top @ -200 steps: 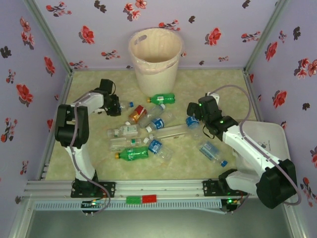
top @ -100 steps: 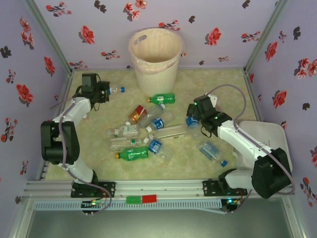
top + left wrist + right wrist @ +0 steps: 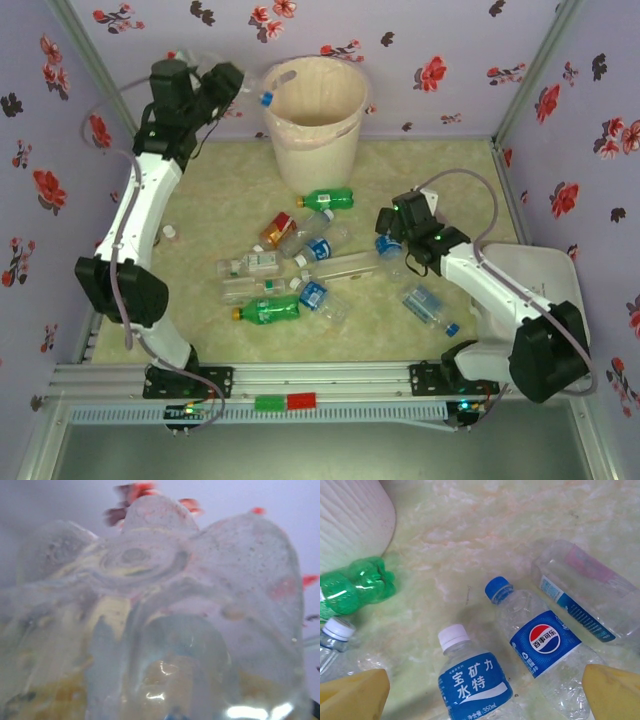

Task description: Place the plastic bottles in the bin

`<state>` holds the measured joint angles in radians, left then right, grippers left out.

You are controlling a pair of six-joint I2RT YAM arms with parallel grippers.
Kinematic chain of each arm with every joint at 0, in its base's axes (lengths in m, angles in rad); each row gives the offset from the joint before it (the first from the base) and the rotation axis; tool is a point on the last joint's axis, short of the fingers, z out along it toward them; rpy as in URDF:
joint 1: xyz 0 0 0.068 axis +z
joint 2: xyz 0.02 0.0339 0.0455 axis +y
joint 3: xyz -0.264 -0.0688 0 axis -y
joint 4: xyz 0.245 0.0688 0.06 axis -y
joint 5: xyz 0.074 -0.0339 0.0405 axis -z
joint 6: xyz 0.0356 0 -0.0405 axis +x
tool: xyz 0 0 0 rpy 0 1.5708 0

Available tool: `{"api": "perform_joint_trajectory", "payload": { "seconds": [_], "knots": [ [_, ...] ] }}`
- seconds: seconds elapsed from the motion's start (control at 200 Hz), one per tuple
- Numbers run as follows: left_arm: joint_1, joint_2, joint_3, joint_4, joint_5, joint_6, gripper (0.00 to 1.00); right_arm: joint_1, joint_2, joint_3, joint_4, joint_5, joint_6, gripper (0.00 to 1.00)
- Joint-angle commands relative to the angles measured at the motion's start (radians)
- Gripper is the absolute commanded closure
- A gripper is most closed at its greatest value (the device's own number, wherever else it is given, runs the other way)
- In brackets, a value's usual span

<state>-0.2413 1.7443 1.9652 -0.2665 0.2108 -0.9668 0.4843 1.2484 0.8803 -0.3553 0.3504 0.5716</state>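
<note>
From my right wrist feed I can read two labels. The white-capped bottle [image 3: 472,680] has a blue label with 宝矿力水特 in white and 350ml beneath it. Just beside it, the blue-capped bottle [image 3: 545,645] shows the Pepsi globe with 百事可乐. The flat clear bottle [image 3: 585,600] has small print I cannot read.

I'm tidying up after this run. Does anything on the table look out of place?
A small white object, perhaps a loose cap, lies alone near the left edge of the table, well apart from the plastic bottles scattered mid-table. Nothing else stands out.
</note>
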Motion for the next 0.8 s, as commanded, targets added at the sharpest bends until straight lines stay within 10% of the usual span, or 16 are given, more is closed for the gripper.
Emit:
{"api": "perform_joint_trajectory", "payload": {
  "seconds": [0.0, 0.265, 0.575, 0.795],
  "knots": [
    [-0.044, 0.131, 0.164, -0.089, -0.006, 0.138, 0.76, -0.003, -0.044, -0.011, 0.039, -0.010, -0.029, 0.00],
    [-0.098, 0.426, 0.551, -0.150, -0.018, 0.212, 0.73, -0.004, -0.122, -0.062, 0.042, -0.006, -0.053, 0.00],
    [-0.139, 0.532, 0.612, -0.161, -0.094, 0.340, 0.64, -0.009, -0.198, -0.050, -0.071, 0.030, -0.093, 0.00],
    [-0.148, 0.533, 0.624, -0.158, -0.094, 0.345, 0.13, -0.028, -0.205, -0.036, -0.120, 0.045, -0.052, 0.00]
  ]
}}
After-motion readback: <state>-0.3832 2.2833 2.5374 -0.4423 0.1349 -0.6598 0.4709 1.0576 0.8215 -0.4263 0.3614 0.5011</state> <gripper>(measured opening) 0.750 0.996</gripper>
